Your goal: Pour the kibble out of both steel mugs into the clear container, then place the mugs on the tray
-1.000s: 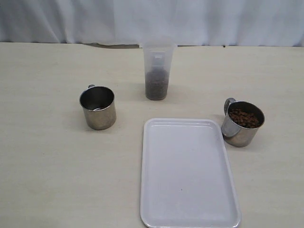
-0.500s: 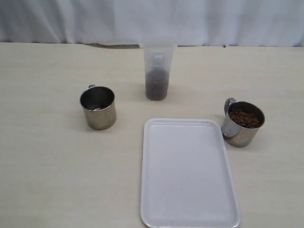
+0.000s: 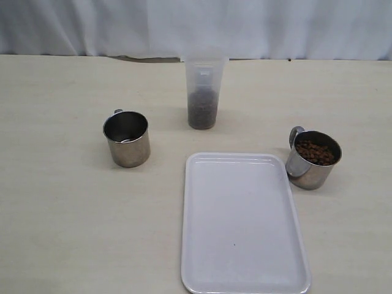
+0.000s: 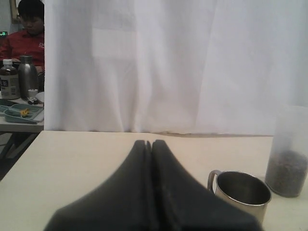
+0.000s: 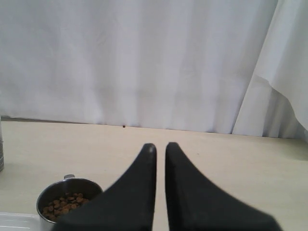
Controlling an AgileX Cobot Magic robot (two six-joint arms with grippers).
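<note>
Exterior view, near edge first. Neither gripper shows in this view.

Tray: lower centre-right of the frame, flat on the table, long side running away from the camera.

Middle band. Left steel mug: left of centre, upright, well apart from the tray's upper left corner. Its handle is on the far side and the inside shows bare steel. Right steel mug: right of the frame, upright, just beside the tray's upper right corner; I cannot tell whether they touch. Its handle points to the upper left, and kibble fills it close to the rim.

Far band. Clear container: upper centre, upright, beyond the tray's far edge, between the two mugs and farther back. Its lower part holds dark kibble. White curtain hangs behind the table.

Left wrist view. Left gripper: fingers pressed together, nothing between them. The left steel mug stands on the table to one side of the fingers and clear of them, with the clear container just beyond it. Past the curtain's edge, far back, a person in red sits at another table.

Right wrist view. Right gripper: fingers close, a narrow slit between them, gripping nothing. The right steel mug stands on the table to one side, partly hidden behind one finger, its kibble visible.
</note>
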